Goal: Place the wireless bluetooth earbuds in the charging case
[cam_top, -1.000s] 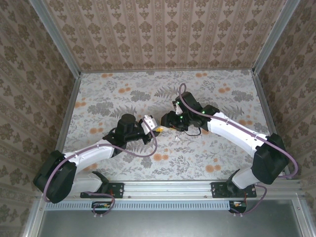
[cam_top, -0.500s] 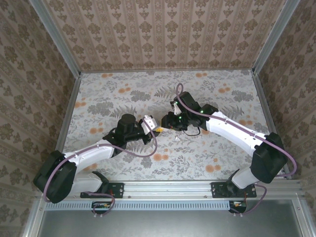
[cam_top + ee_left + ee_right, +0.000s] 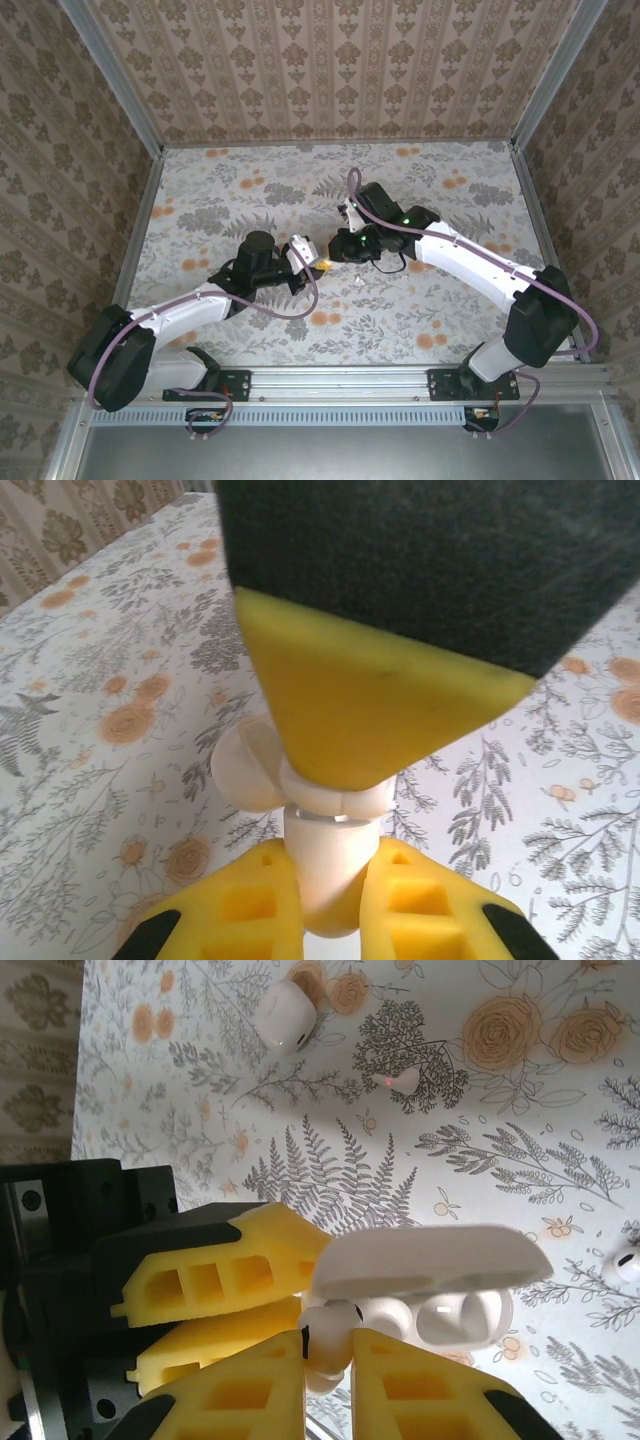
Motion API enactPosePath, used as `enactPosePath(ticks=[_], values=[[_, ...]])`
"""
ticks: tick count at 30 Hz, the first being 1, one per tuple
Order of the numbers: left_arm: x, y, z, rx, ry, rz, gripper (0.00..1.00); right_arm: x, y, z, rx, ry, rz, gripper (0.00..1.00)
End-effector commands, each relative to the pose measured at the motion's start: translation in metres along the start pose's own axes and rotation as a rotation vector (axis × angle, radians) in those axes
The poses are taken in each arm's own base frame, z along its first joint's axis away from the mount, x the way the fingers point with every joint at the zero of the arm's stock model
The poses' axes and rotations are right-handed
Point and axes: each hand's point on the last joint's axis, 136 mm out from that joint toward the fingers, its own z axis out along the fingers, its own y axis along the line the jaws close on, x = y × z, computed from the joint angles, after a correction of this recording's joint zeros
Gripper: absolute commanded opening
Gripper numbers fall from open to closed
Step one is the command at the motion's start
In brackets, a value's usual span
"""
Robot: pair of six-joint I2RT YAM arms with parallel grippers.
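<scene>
In the left wrist view my left gripper (image 3: 327,868) is shut on the lower body of the white charging case (image 3: 325,880), which stands above the table with its lid (image 3: 248,768) swung open. From the right wrist view the case (image 3: 462,1318) shows its open lid and two wells. My right gripper (image 3: 328,1348) is shut on a white earbud (image 3: 330,1342), right at the case's near rim. From above, the left gripper (image 3: 303,258) and right gripper (image 3: 334,250) meet at mid-table over the case (image 3: 301,244). Another earbud (image 3: 627,1262) lies on the table.
A white rounded lump (image 3: 283,1012) and a small white piece with a red dot (image 3: 398,1081) lie on the floral tablecloth (image 3: 450,210) beyond the grippers. A tiny white bit (image 3: 358,282) lies just in front of the right gripper. Patterned walls enclose the table.
The right jaws have closed on the earbud, and the right wrist has moved slightly left toward the case. The left arm has held still.
</scene>
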Motion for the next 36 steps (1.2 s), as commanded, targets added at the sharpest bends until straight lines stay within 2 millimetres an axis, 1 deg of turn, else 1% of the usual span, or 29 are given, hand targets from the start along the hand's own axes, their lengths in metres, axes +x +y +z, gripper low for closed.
enactPosePath(ticks=[1,9,10,15,20,25,27,31,36], values=[[-0.027,-0.016,-0.007,0.092,-0.106,0.031,0.00,0.006,-0.005,0.005,0.033,0.063,-0.094,0.16],[-0.030,-0.015,-0.014,0.078,-0.132,0.028,0.00,0.012,-0.006,-0.003,0.049,0.097,-0.225,0.16],[-0.032,-0.019,-0.015,0.103,-0.143,0.029,0.00,0.013,-0.006,-0.003,0.046,0.099,-0.240,0.16],[-0.041,-0.026,-0.019,0.158,-0.188,0.022,0.00,0.017,-0.003,-0.004,0.017,0.112,-0.353,0.16],[-0.050,-0.033,-0.025,0.207,-0.240,0.018,0.00,0.018,-0.007,-0.005,0.020,0.102,-0.448,0.15],[-0.055,-0.038,-0.028,0.241,-0.257,0.015,0.00,0.018,-0.010,-0.011,0.031,0.087,-0.533,0.17],[-0.056,-0.039,-0.029,0.247,-0.261,0.017,0.00,0.019,-0.011,-0.012,0.032,0.088,-0.558,0.19],[-0.057,-0.038,-0.028,0.248,-0.256,0.015,0.00,0.017,-0.009,-0.017,0.031,0.082,-0.592,0.28],[-0.057,-0.037,-0.028,0.243,-0.253,0.011,0.00,0.012,-0.008,-0.026,0.058,0.046,-0.612,0.31]])
